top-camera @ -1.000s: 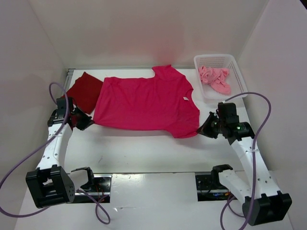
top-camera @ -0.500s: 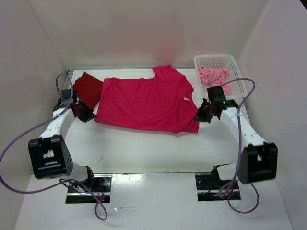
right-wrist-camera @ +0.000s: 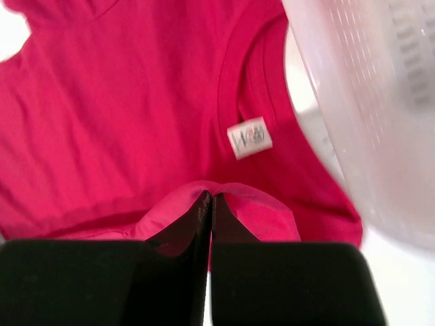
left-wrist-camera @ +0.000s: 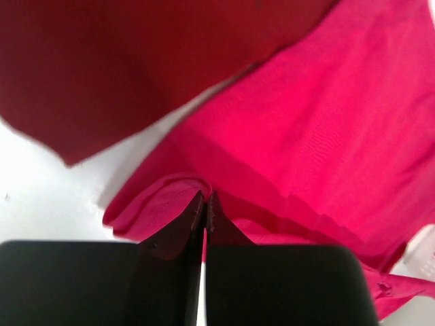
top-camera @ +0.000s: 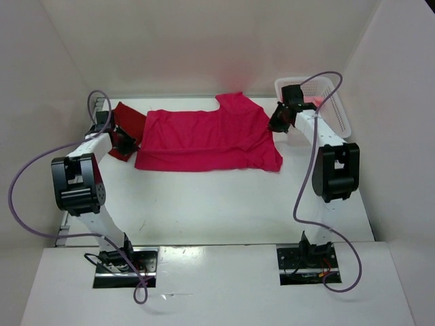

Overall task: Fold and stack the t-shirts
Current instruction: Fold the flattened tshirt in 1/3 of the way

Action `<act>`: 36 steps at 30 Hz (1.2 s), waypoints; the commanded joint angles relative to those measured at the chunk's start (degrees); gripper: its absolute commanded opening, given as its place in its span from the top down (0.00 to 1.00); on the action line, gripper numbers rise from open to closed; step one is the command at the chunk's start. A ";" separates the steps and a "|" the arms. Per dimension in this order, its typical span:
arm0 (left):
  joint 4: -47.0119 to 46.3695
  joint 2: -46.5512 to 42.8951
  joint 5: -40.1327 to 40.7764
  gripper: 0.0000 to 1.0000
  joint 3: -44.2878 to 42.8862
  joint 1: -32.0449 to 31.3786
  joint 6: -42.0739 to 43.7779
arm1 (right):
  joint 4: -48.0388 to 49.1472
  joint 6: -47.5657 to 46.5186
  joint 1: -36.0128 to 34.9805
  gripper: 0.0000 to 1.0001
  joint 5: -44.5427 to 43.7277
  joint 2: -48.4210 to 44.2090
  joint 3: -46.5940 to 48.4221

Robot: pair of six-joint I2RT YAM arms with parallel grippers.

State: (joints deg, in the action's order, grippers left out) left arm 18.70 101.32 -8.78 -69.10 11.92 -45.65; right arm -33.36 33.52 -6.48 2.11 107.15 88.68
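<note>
Setting: white table (top-camera: 204,204) boxed in by white walls, seen from above with both arm bases at 6 o'clock
Magenta-pink t-shirt (top-camera: 204,139): spread across the table's far half, from the centre toward 12 o'clock, with the collar end at 3 o'clock and the hem end at 9 o'clock; its near long edge is lifted and doubled back
Dark red t-shirt (top-camera: 129,121): looks already folded into a flat packet at 10 o'clock, just beside the magenta hem, one corner under the left arm
Salmon t-shirt (top-camera: 314,102): crumpled in the white mesh basket (top-camera: 340,112) at 2 o'clock, mostly hidden by the right arm
Left claw (left-wrist-camera: 205,200): clenched on a pinched ridge of the magenta hem at 9 o'clock
Right claw (right-wrist-camera: 209,198): clenched on a pinch of magenta cloth beside the collar, with the white neck label (right-wrist-camera: 249,138) at its 1 o'clock and the basket wall close by
Progress: judged about a third along; one shirt is folded, the magenta one is in its first lengthwise fold, the salmon one is untouched, and there is no stack yet
Left to do: lay and flatten this fold, fold down to packet size, set it on the dark red one, then fetch the salmon shirt
Change from a second ago: both arms have reached from the near side toward 12 o'clock, carrying the near edge along; the shirt now shows narrower front to back, its near sleeve no longer juts out at 5 o'clock, and the right arm covers most of the basket's cloth
</note>
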 commanded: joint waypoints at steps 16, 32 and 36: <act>-2.62 -11.65 2.80 0.61 5.80 -1.11 1.70 | 6.99 -0.65 0.42 0.60 0.26 -6.58 -2.17; -10.96 -7.37 -2.56 0.63 19.09 2.40 -5.42 | 13.15 6.03 0.42 0.78 2.72 -26.65 -37.17; -12.01 -4.38 -2.56 0.62 18.56 2.40 -6.55 | 14.29 6.03 0.42 0.68 2.72 -25.51 -37.71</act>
State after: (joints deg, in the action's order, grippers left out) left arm 10.20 95.39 -10.09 -49.91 14.17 -50.15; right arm -22.81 39.55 -6.46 6.22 82.78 51.72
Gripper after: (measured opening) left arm 0.383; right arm 0.291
